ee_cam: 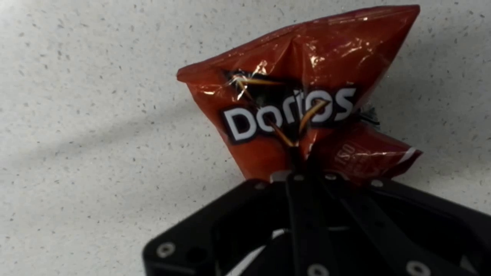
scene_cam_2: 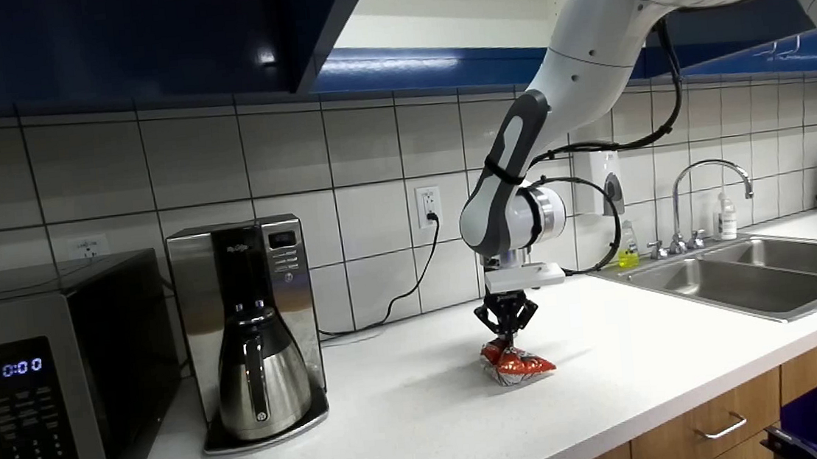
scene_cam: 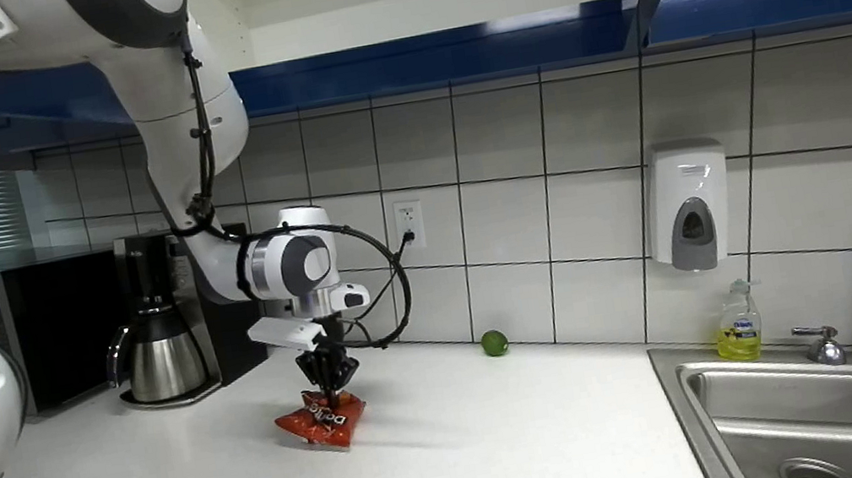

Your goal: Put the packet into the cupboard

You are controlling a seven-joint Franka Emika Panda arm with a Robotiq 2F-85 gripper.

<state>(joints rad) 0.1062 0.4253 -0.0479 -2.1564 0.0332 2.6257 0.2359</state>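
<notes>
The packet point(ee_cam: 291, 103) is red and low down at the desk point(scene_cam: 510, 448), and I can't tell if it sits on the top or hangs just over it. The end effector point(scene_cam_2: 509, 336) points down and is squeezed nearly all the way together, with a bunched-up bit of the packet caught in its pinch. I think the grab is done and the lift is the step to do now. The cupboard point(scene_cam: 440, 57) is high up over the desk, with its front open. Next, the end effector should go up, right past the cupboard's blue bottom edge, and then move in over it. It should hold on tight, since the packet looks shiny and might slip. The green ball point(scene_cam: 494, 343) and the coffee maker point(scene_cam_2: 240, 263) are well apart from the packet, so they should not be in the way.
</notes>
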